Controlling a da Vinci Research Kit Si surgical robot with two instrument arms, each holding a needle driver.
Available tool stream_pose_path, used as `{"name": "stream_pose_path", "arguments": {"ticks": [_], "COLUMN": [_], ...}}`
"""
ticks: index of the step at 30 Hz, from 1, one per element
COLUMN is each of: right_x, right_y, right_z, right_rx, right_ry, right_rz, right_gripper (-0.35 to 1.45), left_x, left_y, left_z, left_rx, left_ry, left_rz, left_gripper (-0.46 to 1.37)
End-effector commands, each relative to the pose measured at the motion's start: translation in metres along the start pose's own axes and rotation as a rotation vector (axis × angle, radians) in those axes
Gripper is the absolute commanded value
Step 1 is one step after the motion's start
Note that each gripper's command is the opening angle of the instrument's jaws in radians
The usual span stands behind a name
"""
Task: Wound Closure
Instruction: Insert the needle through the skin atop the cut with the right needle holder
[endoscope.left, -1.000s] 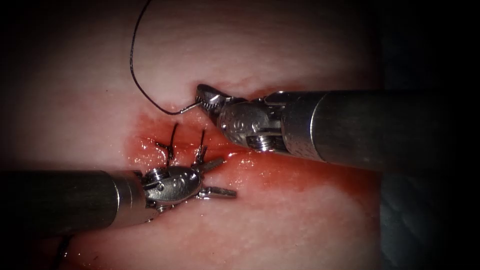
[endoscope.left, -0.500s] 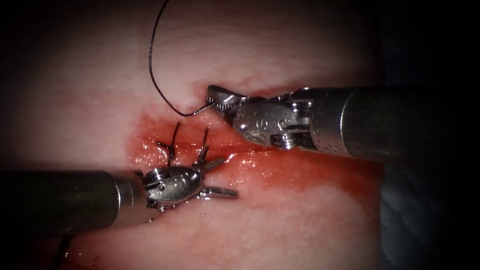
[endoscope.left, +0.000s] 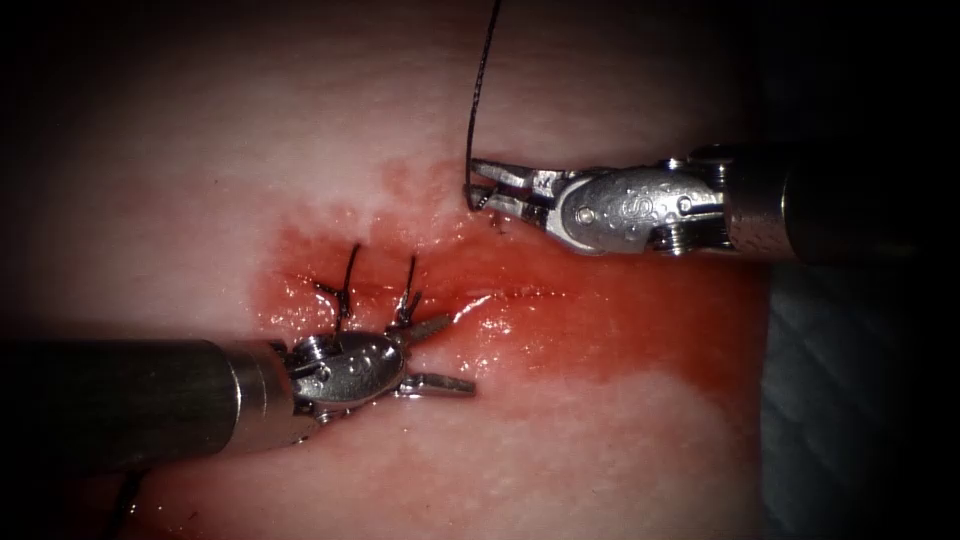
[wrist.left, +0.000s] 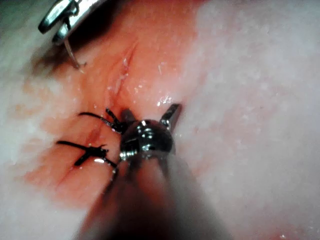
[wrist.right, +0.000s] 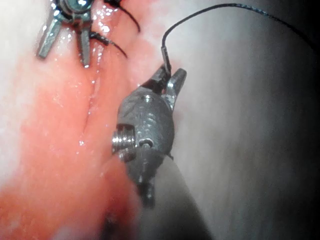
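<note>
**Arm and end effector status**

Left end effector (endoscope.left: 440, 355): shaft enters from the left, wrist level, jaws spread apart, holding nothing. Right end effector (endoscope.left: 485, 185): shaft enters from the right, wrist extended leftward, jaws closed on the needle (endoscope.left: 478, 198) near its thread end

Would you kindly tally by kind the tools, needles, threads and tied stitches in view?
Needle drivers: 2 (left tool open, empty; right tool shut on the needle near its thread end)
Tied stitches: 2 (left stitch, right stitch)
Needles: 1 (right of both stitches; entry into the tissue unclear)
Threads: 1 (thread trailing from the needle)
Total: 6
</note>
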Motion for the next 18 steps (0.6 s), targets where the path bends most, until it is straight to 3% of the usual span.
{"name": "stream_pose_path", "arguments": {"ticks": [1, 11, 18], "right_x": [-0.0001, 0.0005, -0.0002], "right_y": [0.0001, 0.0023, 0.0027], "right_z": [0.0, 0.0011, 0.0031], "right_rx": [-0.008, -0.001, 0.032], "right_ry": [0.007, 0.04, 0.111], "right_rz": [0.017, 0.171, 0.287], "right_gripper": [-0.35, -0.35, -0.35], "left_x": [0.0, 0.0, 0.0], "left_y": [0.0, 0.0, 0.0], "left_z": [0.0, 0.0, 0.0], "left_rx": [0.005, 0.005, 0.005], "left_ry": [0.0, 0.0, 0.0], "left_rz": [0.0, 0.0, 0.0], "left_gripper": [0.69, 0.69, 0.69]}}
